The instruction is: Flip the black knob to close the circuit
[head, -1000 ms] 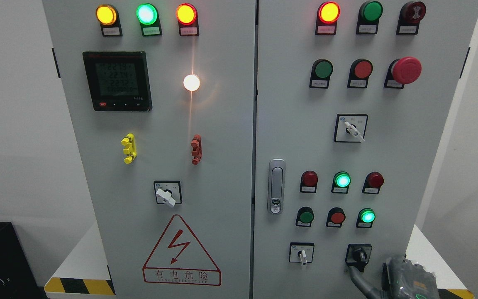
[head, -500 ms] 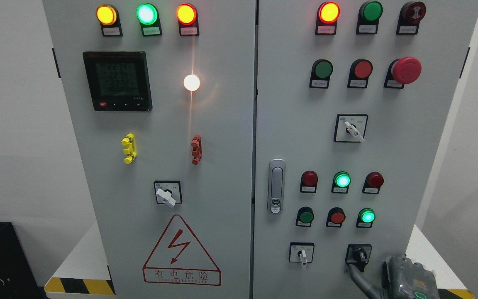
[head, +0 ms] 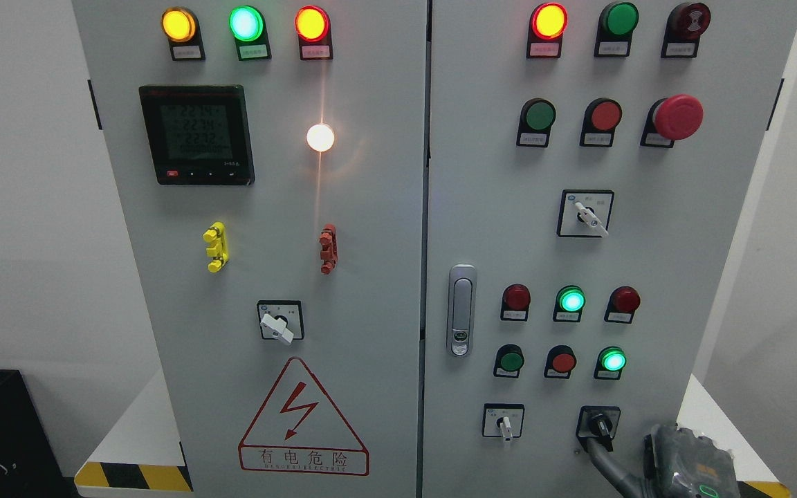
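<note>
- Head view: you face a grey control cabinet (head: pixel 343 290) with two doors, standing on a white worktop (head: pixel 139 429) with a yellow-and-black striped edge.
- Your target, the black knob (head: pixel 599 423), sits at the bottom right of the right-hand door, on a black square plate. Its handle points roughly down, tilted slightly to the right.
- Your right hand (head: pixel 689 467) comes in at the lower right corner — only its grey back and one long finger (head: pixel 606 463) show. That finger reaches up to just below the knob; you cannot tell whether it touches it, nor whether the hand is spread or curled.
- Just left of the knob, a white selector switch (head: pixel 504 423) points straight down.
- Above, the green lamps (head: pixel 571 301) are lit, one over the other diagonally.
- On the left door, the digital meter (head: pixel 196 135) shows figures too faint to read, and a red warning triangle (head: pixel 303 418) marks the bottom.
</note>
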